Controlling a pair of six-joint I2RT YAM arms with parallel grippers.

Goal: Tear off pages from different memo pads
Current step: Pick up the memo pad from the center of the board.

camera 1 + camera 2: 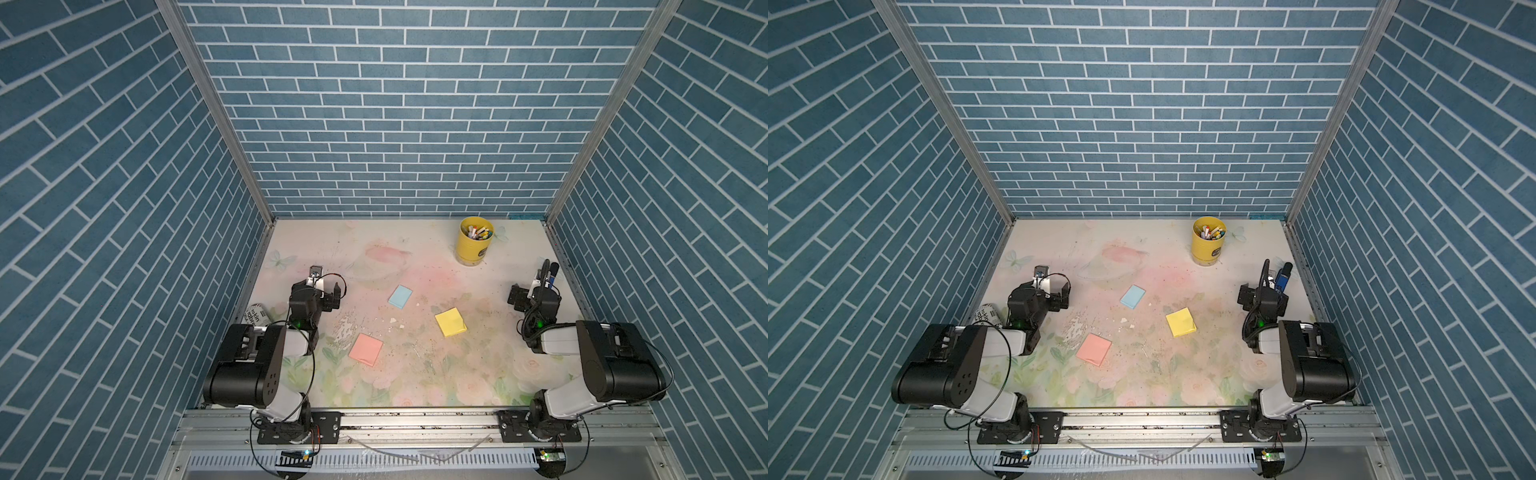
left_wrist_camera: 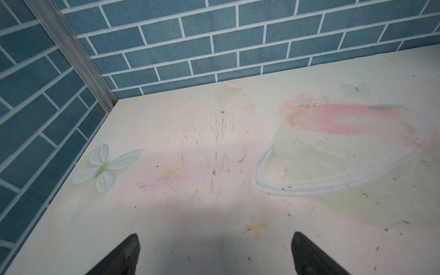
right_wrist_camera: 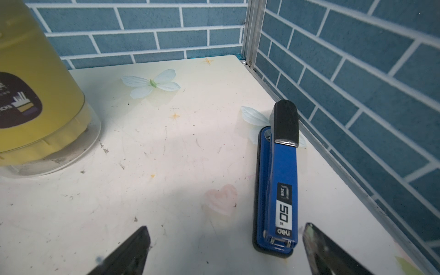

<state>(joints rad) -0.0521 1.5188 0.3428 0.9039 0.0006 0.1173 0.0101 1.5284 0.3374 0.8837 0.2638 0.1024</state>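
Three memo pads lie flat on the floral table in both top views: a light blue pad [image 1: 400, 296] [image 1: 1133, 296] toward the back, a yellow pad [image 1: 450, 322] [image 1: 1180, 322] to the right, and a salmon pink pad [image 1: 365, 349] [image 1: 1094, 349] nearest the front. Loose pages are out of view. My left gripper [image 1: 318, 289] [image 2: 214, 234] rests open at the left, away from the pads, over bare table. At the right side my right gripper [image 1: 536, 291] [image 3: 226, 226] is open too, with nothing between its fingers. Neither wrist view shows a pad.
A yellow cup [image 1: 473, 249] [image 3: 35, 95] of pens stands at the back right. A blue stapler [image 1: 552, 276] [image 3: 283, 190] lies by the right wall, just ahead of my right gripper. A printed white roll [image 1: 257, 316] sits by the left wall. Small white scraps [image 1: 392, 320] lie between the pads.
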